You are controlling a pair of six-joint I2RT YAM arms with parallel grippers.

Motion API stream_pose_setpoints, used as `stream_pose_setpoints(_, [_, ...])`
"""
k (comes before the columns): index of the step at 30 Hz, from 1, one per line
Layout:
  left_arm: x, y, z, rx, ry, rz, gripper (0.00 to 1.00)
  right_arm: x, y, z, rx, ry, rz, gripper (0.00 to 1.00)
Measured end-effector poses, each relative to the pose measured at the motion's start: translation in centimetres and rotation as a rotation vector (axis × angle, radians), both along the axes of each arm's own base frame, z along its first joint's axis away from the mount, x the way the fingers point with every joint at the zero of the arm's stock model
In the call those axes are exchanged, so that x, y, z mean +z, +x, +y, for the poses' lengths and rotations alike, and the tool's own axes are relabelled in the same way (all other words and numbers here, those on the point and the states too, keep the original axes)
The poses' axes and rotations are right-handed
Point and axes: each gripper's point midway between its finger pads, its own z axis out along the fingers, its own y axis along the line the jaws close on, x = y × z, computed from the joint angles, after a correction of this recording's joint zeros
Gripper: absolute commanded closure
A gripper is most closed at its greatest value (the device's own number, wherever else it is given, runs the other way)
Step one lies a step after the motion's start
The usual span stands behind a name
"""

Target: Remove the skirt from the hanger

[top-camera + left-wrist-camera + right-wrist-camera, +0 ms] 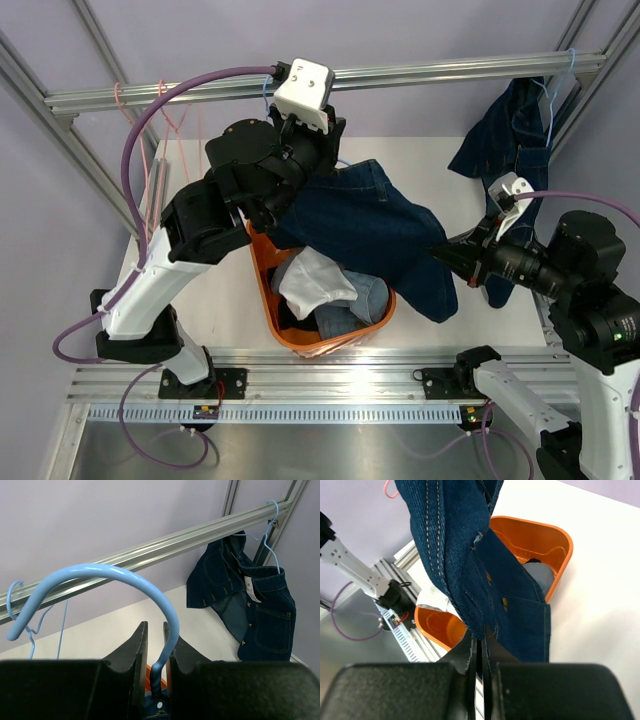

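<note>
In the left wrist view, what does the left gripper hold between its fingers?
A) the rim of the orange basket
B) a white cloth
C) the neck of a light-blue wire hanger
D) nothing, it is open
C: the left gripper is shut on the neck of the light-blue hanger, whose hook curves up above its fingers.

- Dark navy, lined with pale stitching, is shown on the held denim garment (370,225).
- Light blue is seen on the hanger hook (110,572).
- The basket (540,530) is coloured orange.
- White is shown by the cloth (312,280), washed pale blue by the denim piece (368,298).
- The wire hangers (163,118) are coloured pink or light blue.
</note>
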Motion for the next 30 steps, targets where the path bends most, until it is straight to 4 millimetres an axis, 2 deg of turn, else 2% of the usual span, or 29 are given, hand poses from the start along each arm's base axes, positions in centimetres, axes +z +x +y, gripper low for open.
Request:
stream_pose_setpoints(8, [0.0, 0.5, 0.7, 0.033, 0.007, -0.012, 1.00, -0.3, 0.8, -0.8, -0.074, -0.013, 0.008, 1.00])
stream_pose_setpoints(13, [0.2, 1.4, 1.2, 0.066, -0.010, -0.031, 1.00, -0.1, 1.1, -3.2, -0.247, -0.004, -0.003, 1.00])
stream_pose_setpoints(21, [-0.1, 2.5, 1.0, 0.051, -0.050, -0.022, 1.00, 1.9, -0.4, -6.3, -0.428, 0.071, -0.052, 1.00])
stream_pose_setpoints(26, [-0.1, 2.2, 1.1, 0.005, -0.110, -0.005, 1.00, 3.3, -0.8, -8.0, -0.541, 0.120, -0.045, 1.00])
stream_pose_setpoints(30, [-0.7, 1.4, 1.5, -0.045, -0.139, 0.010, 1.00, 3.1, -0.5, -9.3, -0.635, 0.143, -0.004, 1.00])
